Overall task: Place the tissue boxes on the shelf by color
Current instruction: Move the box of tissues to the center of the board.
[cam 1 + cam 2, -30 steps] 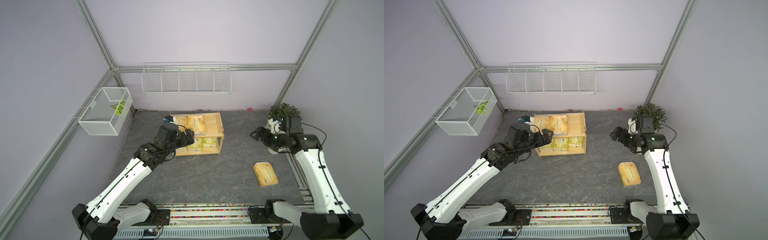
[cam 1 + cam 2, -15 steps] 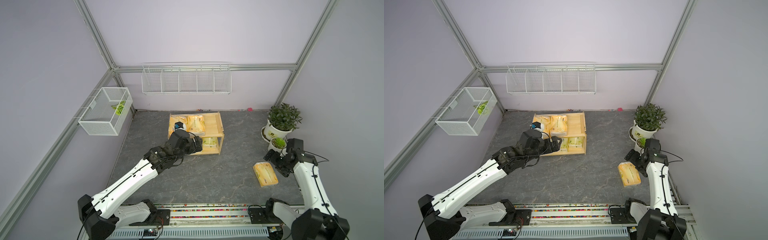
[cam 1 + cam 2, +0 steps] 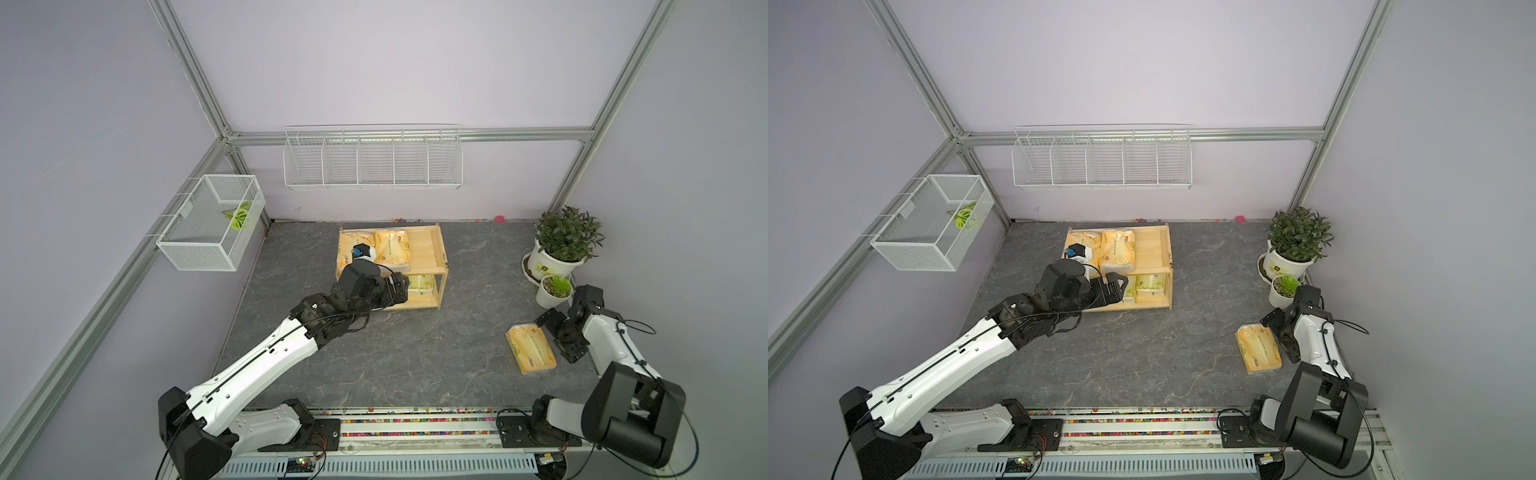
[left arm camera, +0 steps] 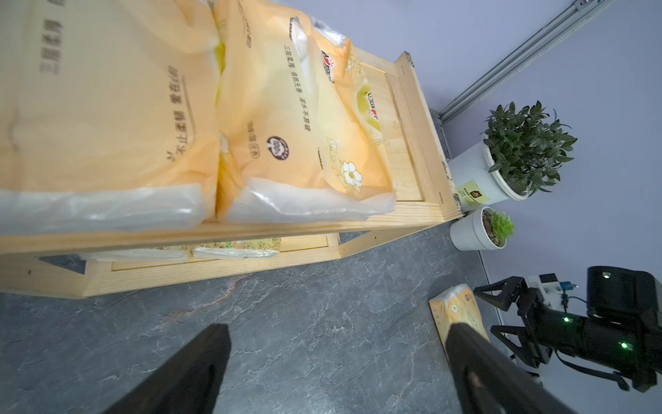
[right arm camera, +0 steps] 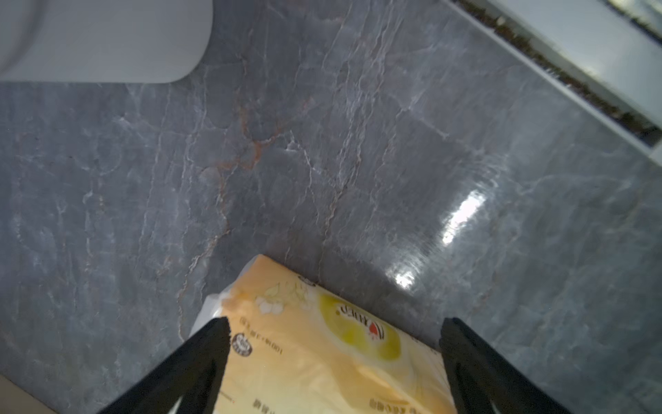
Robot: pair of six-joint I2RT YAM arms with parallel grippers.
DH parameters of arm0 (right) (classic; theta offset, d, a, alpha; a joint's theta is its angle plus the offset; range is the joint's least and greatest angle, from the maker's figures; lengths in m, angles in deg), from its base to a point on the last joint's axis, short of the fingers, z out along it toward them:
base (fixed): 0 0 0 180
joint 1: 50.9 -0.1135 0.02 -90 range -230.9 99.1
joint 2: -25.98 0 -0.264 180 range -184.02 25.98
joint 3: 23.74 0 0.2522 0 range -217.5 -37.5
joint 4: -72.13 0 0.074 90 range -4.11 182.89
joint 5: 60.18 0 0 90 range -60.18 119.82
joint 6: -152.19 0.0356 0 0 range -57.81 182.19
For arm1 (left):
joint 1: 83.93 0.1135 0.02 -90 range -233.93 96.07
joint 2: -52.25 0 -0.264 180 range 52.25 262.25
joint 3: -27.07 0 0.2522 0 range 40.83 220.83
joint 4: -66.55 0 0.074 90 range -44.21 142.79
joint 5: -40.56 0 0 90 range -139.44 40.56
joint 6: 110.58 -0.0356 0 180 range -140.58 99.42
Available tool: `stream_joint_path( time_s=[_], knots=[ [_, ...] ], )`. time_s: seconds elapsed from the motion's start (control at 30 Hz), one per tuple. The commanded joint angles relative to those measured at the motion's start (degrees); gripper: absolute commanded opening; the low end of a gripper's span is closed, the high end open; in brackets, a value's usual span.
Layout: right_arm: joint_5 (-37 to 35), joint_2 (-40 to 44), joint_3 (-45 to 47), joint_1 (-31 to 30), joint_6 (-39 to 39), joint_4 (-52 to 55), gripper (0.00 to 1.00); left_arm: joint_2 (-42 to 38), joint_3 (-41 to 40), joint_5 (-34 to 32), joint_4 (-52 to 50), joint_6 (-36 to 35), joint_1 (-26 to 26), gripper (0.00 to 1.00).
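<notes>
Last orange tissue pack (image 3: 530,348) is seen flat on the grey tabletop (image 3: 415,353), lower right of both top views, well apart from the wooden shelf (image 3: 441,266). Change: right gripper (image 3: 550,337), a second ago held high by the potted plant (image 3: 567,237), is now dropped to table level just beside the pack. Its fingers are spread wide, with the pack end framed between them in the right wrist view; contact is not confirmed. Left gripper (image 4: 336,327) is now pulled back off the top tier, fingers wide, nothing held. Two orange packs (image 3: 390,247) are lodged on top, green-print packs (image 3: 420,284) below. Judged: only this pick and the free top-tier slot remain.
</notes>
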Motion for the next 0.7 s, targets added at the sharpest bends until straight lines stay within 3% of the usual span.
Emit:
stream_joint_path(
  time_s=[0.0, 0.27, 0.67],
  knots=[
    [3.58, -0.95, 2.48, -0.63, 1.77, -3.9, 0.96, 0.45, 0.44, 0.32, 0.69, -1.39, -0.19, 1.0],
    [6.07, 5.66, 6.03, -9.57, 5.94, -2.55, 0.96, 0.98, 0.26, 0.74, 0.86, -0.52, -0.23, 1.0],
    [8.04, 20.29, 17.07, -30.73, 22.77, -6.18, 0.95, 0.41, -2.9, 6.27, -0.98, 1.75, -0.3, 1.0]
  ],
)
